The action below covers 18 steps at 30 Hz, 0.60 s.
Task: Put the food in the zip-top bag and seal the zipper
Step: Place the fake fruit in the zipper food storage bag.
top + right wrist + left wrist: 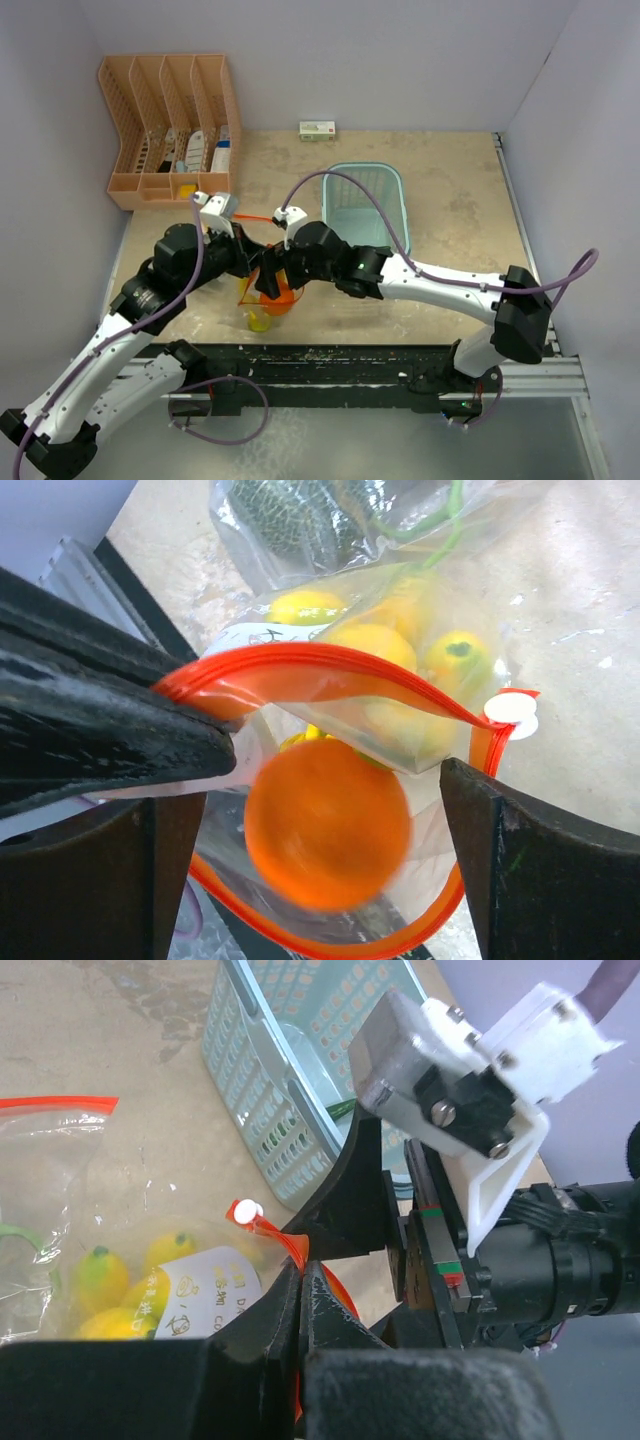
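The wide-open right gripper [315, 790] is straddling a blurred orange [327, 825] at the mouth of the bag [320, 660], whose red rim the left gripper [300, 1272] is pinching, round yellow fruits [375, 640] and a green head [285, 510] (partly cut off) lying deeper inside.

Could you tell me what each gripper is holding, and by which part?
The left gripper pinches the zip-top bag by its red zipper rim; the right gripper, open, holds nothing.
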Available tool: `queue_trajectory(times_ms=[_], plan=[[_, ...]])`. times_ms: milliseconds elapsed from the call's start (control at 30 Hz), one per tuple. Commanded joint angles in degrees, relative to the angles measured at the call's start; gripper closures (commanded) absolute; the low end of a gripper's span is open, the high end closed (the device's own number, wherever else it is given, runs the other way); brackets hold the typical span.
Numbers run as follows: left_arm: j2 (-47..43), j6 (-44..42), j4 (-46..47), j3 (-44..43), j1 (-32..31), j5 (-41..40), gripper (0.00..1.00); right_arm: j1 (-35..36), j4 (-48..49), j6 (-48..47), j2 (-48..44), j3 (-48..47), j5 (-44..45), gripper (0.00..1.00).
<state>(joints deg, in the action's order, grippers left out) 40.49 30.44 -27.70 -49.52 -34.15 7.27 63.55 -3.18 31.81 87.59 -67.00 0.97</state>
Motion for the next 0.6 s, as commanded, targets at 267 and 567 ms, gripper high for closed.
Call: queue_trajectory(times_ms=[267, 567], plan=[[-0.3, 0.16, 2.64, -0.37, -0.04, 0.76, 1.0, 1.96, -6.95, -0.37, -7.1, -4.77, 12.14, 0.01], [-1.48, 0.05, 1.93, -0.58, 0.01, 0.98, 1.0, -1.84, -21.41, 4.71, -18.33, -2.12, 24.45, 0.0]])
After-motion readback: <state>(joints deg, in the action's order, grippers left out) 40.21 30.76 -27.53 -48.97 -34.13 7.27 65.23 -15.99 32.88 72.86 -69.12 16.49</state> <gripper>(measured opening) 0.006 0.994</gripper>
